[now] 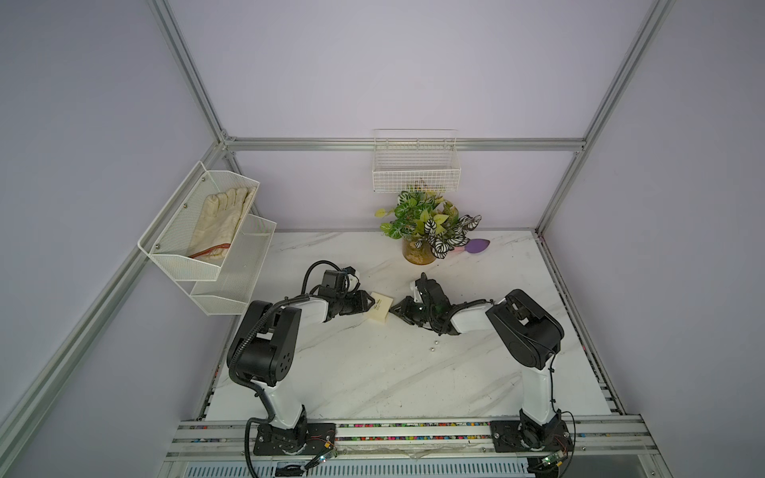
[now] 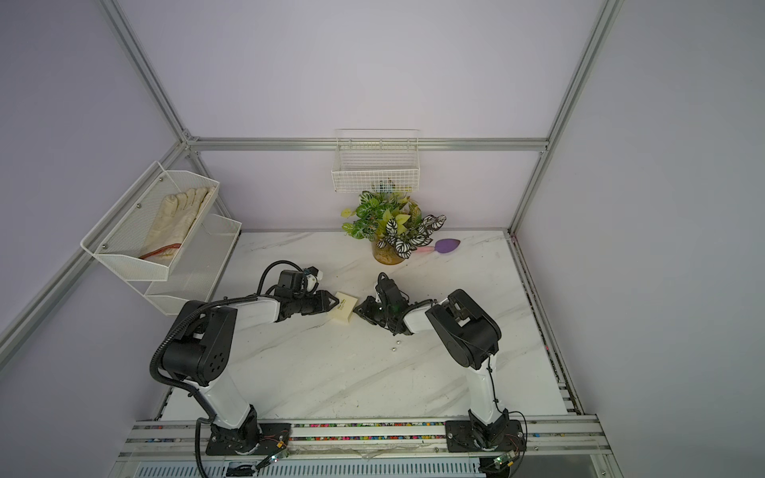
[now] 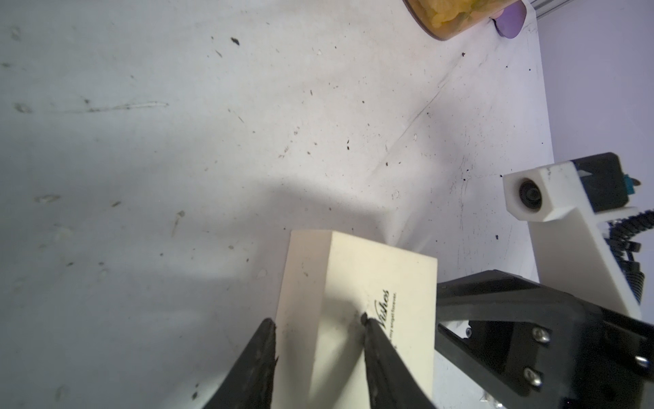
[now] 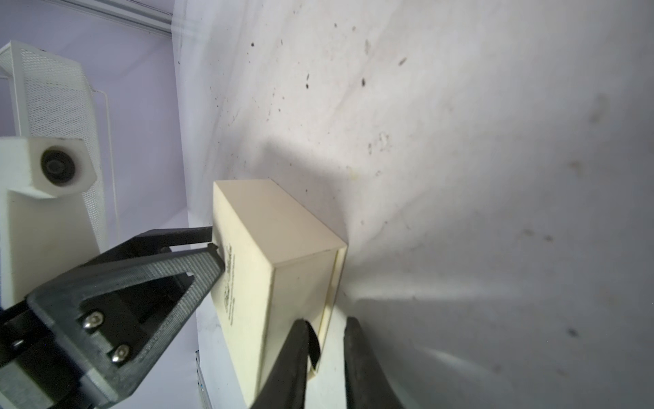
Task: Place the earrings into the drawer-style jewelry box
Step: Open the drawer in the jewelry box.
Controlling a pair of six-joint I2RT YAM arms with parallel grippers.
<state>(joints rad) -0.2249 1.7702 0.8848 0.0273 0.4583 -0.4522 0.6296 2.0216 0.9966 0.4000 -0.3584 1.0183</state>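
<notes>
Both top views look steeply down from high overhead at the near edge, covering the whole worktop [image 1: 372, 380]. The wrist views sit close behind the left hand [image 3: 316, 320] and right hand [image 4: 325, 320], facing each other; both share the drawer-style jewelry box [image 3: 371, 276] between them.

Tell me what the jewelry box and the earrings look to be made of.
The jewelry box: probably cardboard, matte cream, with sharp thin-walled edges and dark printed lettering. The earrings: too small to be sure; pale shiny beads, perhaps metal or pearl.
</notes>
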